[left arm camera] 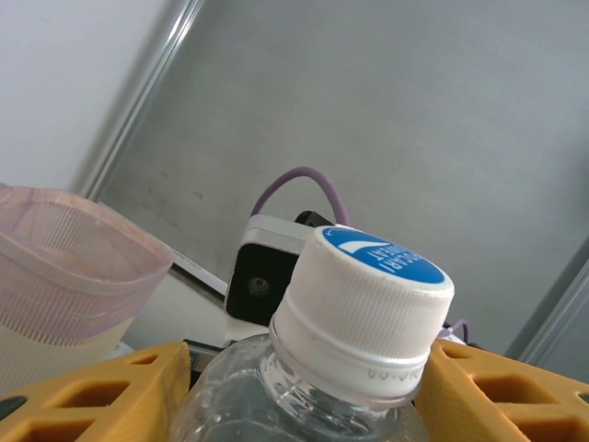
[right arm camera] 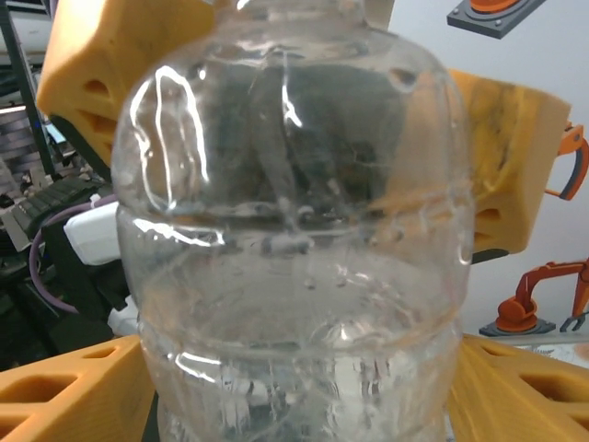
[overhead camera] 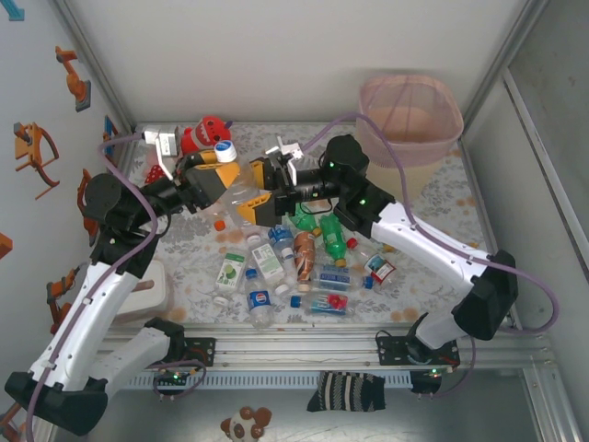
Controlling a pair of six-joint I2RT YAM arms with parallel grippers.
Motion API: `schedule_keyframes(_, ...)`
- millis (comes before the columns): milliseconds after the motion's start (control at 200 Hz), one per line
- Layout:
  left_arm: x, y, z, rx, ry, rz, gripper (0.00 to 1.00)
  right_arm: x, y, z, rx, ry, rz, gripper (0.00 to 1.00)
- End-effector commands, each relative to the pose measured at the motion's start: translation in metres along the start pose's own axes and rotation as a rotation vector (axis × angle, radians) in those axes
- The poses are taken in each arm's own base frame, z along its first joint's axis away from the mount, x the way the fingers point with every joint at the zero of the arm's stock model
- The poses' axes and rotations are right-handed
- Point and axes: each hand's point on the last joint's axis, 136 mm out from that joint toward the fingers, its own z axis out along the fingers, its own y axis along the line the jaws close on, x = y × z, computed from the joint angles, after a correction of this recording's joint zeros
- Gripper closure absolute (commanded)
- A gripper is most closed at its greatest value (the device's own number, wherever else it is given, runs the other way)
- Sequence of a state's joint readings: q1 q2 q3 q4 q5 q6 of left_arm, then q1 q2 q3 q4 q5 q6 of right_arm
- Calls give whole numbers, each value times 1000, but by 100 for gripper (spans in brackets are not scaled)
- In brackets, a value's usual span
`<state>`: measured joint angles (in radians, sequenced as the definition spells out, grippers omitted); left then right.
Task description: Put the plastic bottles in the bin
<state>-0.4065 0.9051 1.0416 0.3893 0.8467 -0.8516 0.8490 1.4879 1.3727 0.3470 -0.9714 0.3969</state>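
The left jaws are clamped on a clear bottle [right arm camera: 294, 230] just under its neck. In the left wrist view their yellow fingers [left arm camera: 92, 396] sit on either side of the shoulder. The white cap [left arm camera: 368, 295] with its blue top stands up in front of the lens.

The right jaws come at the same bottle from the other end. Their yellow fingers [right arm camera: 74, 391] flank its lower body, one on each side and very close. Whether they press on the plastic or only stand beside it I cannot tell.

From above, the two arms meet nose to nose over the middle of the counter [overhead camera: 433, 221]. The bottle is carried between them, clear of the surface, with its cap pointing up.

Below and nearer the arm bases, the rest of the plastic bottles [overhead camera: 269, 262] lie in a loose heap on the counter, clear, green and brown among them.

A red plush toy [overhead camera: 210, 133] sits at the far edge behind the left arm.

The bin [overhead camera: 451, 124] stands in the far right corner, pink mesh above cream, well apart from the held bottle.
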Motion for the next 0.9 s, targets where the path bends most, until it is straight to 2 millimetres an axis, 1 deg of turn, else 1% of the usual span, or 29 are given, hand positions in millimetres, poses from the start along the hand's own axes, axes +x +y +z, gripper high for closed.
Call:
schedule_keyframes(0,-12,-23,0,62,-16,61,50,-13,15,3,-67,-13,-36,25)
schedule_keyframes(60,-13,-24,1,62,-17,63,50,-10,15,3,-70,-9,-35,27)
schedule_keyframes(170,-12,-21,2,53,-13,61,50,-7,15,4,-62,4,-44,34)
schedule_keyframes(265,-11,-18,2,40,-10,58,50,-8,16,3,-52,8,-55,41)
schedule_keyframes(431,-11,-13,3,17,-16,58,48,-9,15,0,-24,11,-63,46)
schedule_keyframes(496,-11,-9,3,1,-17,57,45,-11,13,0,-5,6,-65,48)
schedule_keyframes(566,-10,-4,1,-35,-16,55,35,-13,13,-2,10,6,-67,48)
schedule_keyframes(621,-10,-1,-1,-66,-20,64,31,-13,10,-4,29,6,-61,49)
schedule_keyframes(706,-10,5,-8,-135,-35,86,26,-17,3,-11,76,2,-53,49)
schedule_keyframes(791,-12,17,-19,-249,-66,100,25,-21,-11,-22,157,-2,-32,51)
schedule_keyframes(896,-12,30,-32,-370,-85,113,25,-28,-29,-42,260,-9,-10,51)
